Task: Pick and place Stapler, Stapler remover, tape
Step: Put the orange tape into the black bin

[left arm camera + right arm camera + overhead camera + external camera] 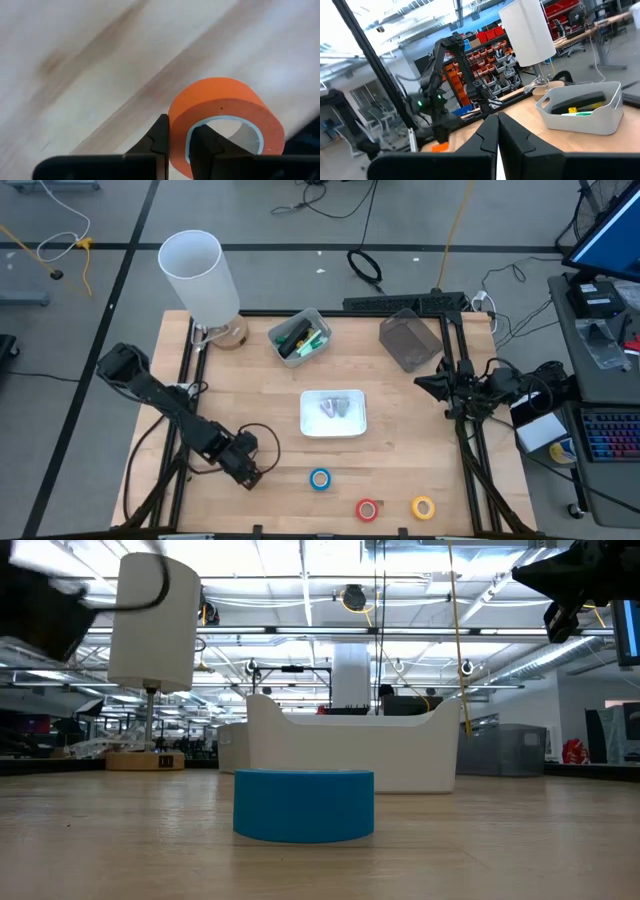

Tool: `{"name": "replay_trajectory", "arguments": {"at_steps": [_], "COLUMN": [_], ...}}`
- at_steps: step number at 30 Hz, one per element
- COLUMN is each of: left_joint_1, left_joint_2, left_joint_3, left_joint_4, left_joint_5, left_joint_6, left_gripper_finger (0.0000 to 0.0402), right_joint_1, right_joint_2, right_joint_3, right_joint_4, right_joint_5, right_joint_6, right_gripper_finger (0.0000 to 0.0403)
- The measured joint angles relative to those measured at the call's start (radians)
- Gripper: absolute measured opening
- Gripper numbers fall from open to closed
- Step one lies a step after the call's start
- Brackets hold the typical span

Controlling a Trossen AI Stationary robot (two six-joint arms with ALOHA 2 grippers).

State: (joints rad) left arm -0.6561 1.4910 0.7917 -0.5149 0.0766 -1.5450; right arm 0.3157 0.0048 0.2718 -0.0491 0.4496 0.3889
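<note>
My left gripper (179, 137) is near the table's front left (250, 470), shut on the orange tape roll (222, 120). The blue tape (320, 478), the red tape (367, 509) and the yellow tape (423, 507) lie flat on the wood along the near edge. The blue roll (303, 805) fills the middle of the low view. A white tray (312, 425) at the centre holds two small silvery things (335, 407). I cannot tell which thing is the stapler or the stapler remover. My right gripper (497, 131) waits shut above the table's right side (432, 385). My left gripper pinches the wall of the orange ring (178, 125), with one finger (202, 142) inside the pale centre hole and the other finger (161, 137) outside. The fingers point steeply down. The roll sits tilted in the hold; whether it is clear of the wood, I cannot tell.
A grey bin (318, 320) with green, yellow and dark things stands at the back centre. A dark see-through box (408, 340) stands at the back right. A white lamp (200, 275) stands at the back left. Bare wood lies between the tray and the tape rolls.
</note>
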Motion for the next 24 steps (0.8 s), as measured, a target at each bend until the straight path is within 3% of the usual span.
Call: {"name": "replay_trajectory", "arguments": {"at_steps": [6,10,17,24], "left_joint_1": [0.083,0.176,0.360,0.499], "left_joint_2": [-0.079,-0.111,-0.110,-0.107], "left_joint_3": [0.002,0.002,0.003,0.003], "left_joint_4": [0.297,0.479,0.814,0.951], "left_joint_5": [-0.238,-0.316,-0.303,-0.204], "left_joint_6": [0.140,0.203,0.337,0.307], "left_gripper_finger": [0.0037,0.0037,0.0038,0.0040], "right_joint_1": [0.000,0.000,0.000,-0.034], "right_joint_2": [0.048,0.129,0.326,0.510], "right_joint_3": [0.000,0.000,0.000,0.000], "right_joint_4": [0.050,0.111,0.212,0.399], "right_joint_5": [-0.003,-0.004,-0.004,-0.005], "right_joint_6": [-0.173,-0.197,-0.223,-0.241], "right_gripper_finger": [0.0000,0.0000,0.0000,0.0000]}}
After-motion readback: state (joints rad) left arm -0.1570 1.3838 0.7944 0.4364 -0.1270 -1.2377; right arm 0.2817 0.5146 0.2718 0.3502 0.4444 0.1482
